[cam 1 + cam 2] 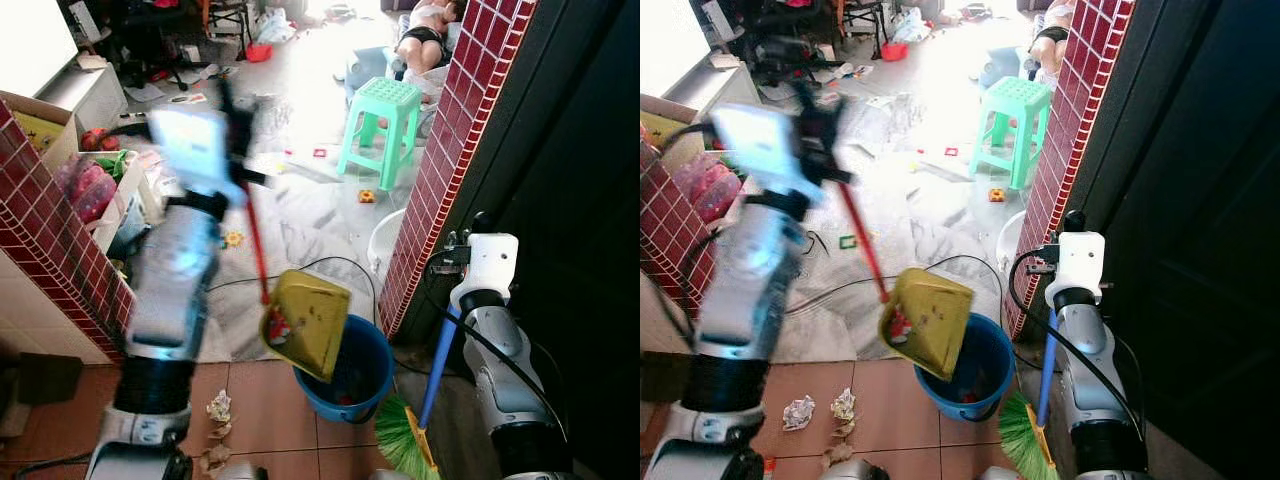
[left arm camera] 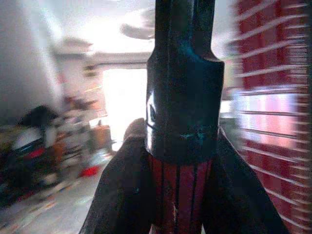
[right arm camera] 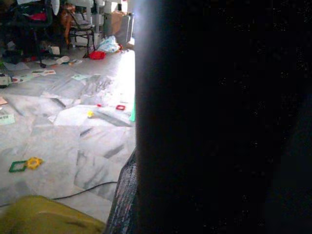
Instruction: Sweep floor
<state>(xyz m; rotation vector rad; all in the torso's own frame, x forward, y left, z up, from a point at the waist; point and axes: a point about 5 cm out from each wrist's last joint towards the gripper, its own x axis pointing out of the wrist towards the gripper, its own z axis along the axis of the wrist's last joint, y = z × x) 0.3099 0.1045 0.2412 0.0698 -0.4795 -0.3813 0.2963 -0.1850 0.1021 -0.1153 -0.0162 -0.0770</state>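
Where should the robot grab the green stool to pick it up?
Best bet is the stool's square seat edge, coming down from above. It stands upright on the pale floor with its flat top facing up, and its four legs splay outward, so they are harder to pinch. Its near side looks open to reach.

Dustpan (image 1: 308, 322) yellow plastic, matt; bucket (image 1: 362, 372) blue plastic; stool (image 1: 383, 125) green plastic; floor (image 1: 270, 400) glossy tile.

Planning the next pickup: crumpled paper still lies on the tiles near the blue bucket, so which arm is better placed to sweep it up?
Probably the right gripper: it holds the broom with bristles down beside the blue bucket. The left gripper is busy tipping the dustpan over it. Crumpled paper lies nearby.
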